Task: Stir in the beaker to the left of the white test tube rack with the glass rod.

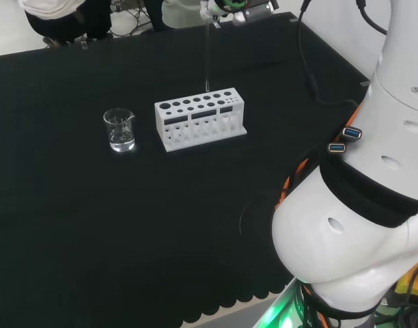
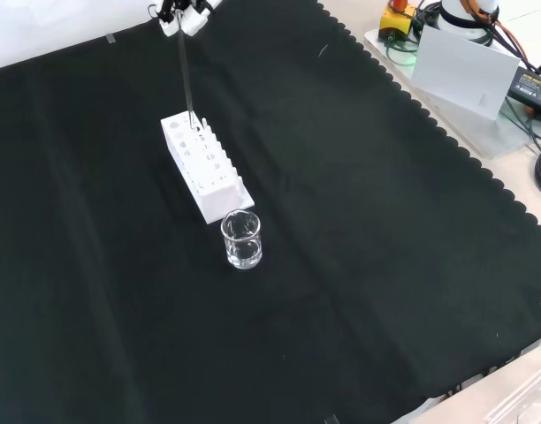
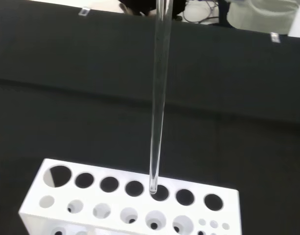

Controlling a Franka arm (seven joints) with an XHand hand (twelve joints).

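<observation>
A clear glass rod [image 1: 207,55] hangs upright from my hand [image 1: 226,9] at the top of the head view, with the fingers curled round its upper end. Its lower tip sits at the rim of a back-row hole of the white test tube rack [image 3: 130,205]; the wrist view shows the rod [image 3: 157,107] close above that hole. Left of the rack [image 1: 201,117] in the head view stands a small clear beaker [image 1: 119,130] with a little clear liquid. In the front view, the hand [image 2: 182,12] and rod [image 2: 187,75] are over the rack's [image 2: 204,163] far end, and the beaker [image 2: 241,239] stands just in front of the rack.
The arm's own white links [image 1: 373,205] fill the right of the head view. Electronics, cables and a grey box [image 2: 460,57] sit beyond the cloth's scalloped edge at the top right of the front view. Black cloth stretches all round the rack and beaker.
</observation>
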